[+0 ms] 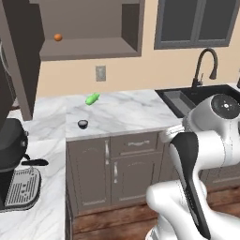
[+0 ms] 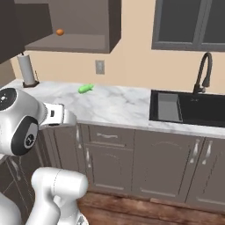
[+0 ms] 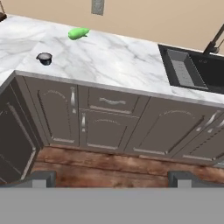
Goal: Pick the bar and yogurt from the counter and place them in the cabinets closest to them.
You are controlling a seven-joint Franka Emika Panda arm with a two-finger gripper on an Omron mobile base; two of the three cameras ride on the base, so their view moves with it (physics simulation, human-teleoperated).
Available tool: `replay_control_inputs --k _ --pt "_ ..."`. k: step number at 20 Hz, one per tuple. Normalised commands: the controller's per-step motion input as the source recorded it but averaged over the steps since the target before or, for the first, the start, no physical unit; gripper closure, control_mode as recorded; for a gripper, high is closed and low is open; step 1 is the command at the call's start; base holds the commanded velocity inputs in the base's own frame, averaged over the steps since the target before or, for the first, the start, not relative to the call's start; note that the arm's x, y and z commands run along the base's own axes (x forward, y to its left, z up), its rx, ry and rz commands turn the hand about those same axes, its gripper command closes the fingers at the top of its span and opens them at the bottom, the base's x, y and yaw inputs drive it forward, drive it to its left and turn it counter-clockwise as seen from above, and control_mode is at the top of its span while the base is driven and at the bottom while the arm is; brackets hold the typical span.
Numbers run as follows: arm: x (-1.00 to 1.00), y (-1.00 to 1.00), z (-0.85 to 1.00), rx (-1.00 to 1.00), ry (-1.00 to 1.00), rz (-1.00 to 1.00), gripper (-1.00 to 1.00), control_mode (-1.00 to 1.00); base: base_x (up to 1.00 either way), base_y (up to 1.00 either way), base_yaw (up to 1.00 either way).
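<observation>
Sitting on the counter (image 1: 126,115), the yogurt (image 1: 83,124) looks small, squat, dark.

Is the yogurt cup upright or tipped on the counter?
Upright. The yogurt stands on its base on the counter near the front edge, round rim facing up, apart from the green item.

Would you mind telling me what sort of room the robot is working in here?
It looks like a home kitchen, rendered rather than real. A white marble counter runs over grey-brown base cabinets, a dark sink with a curved faucet sits in it, and an open wall cabinet hangs above.
</observation>
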Motion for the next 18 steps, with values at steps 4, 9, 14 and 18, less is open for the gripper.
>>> replay_control_inputs --k 4,9,14,18 --pt "0.0 0.0 0.0 0.0 0.0 0.0 -1.0 1.0 0.45 0.31 -0.01" --pt "0.0 0.0 0.0 0.0 0.0 0.0 -1.0 1.0 0.48 0.28 -0.01" --pt "0.0 0.0 0.0 0.0 0.0 0.0 -1.0 1.0 0.52 0.3 -0.02" --pt "0.0 0.0 0.0 0.0 0.0 0.0 -1.0 1.0 0.53 0.29 -0.02"
